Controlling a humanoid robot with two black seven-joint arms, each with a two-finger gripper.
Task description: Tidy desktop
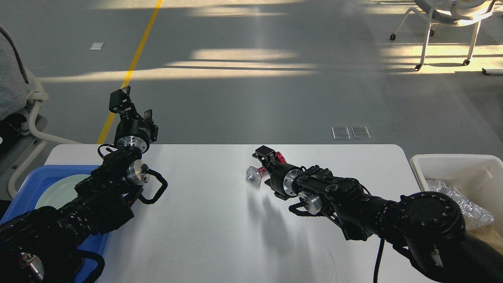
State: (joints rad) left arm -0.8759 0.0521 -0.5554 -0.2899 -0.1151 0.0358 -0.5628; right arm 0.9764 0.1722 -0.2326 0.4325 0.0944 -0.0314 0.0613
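Observation:
The white desktop [204, 228] fills the lower half of the head view. Near its far middle lies a small red can-like object [260, 171] on its side, its shiny silver end [252, 175] facing me. A crumpled red part [279, 157] shows just behind my right gripper [268, 158], which sits right over the object's far end. Its fingers are dark and foreshortened, so their state is unclear. My left gripper [133, 105] is raised above the desktop's far left corner, fingers apart and empty.
A blue tray [27, 177] holding a pale green plate [59, 188] sits at the desktop's left edge, under my left arm. A white bin [452, 163] with crumpled clear plastic [463, 202] stands at the right. Chairs stand on the floor beyond.

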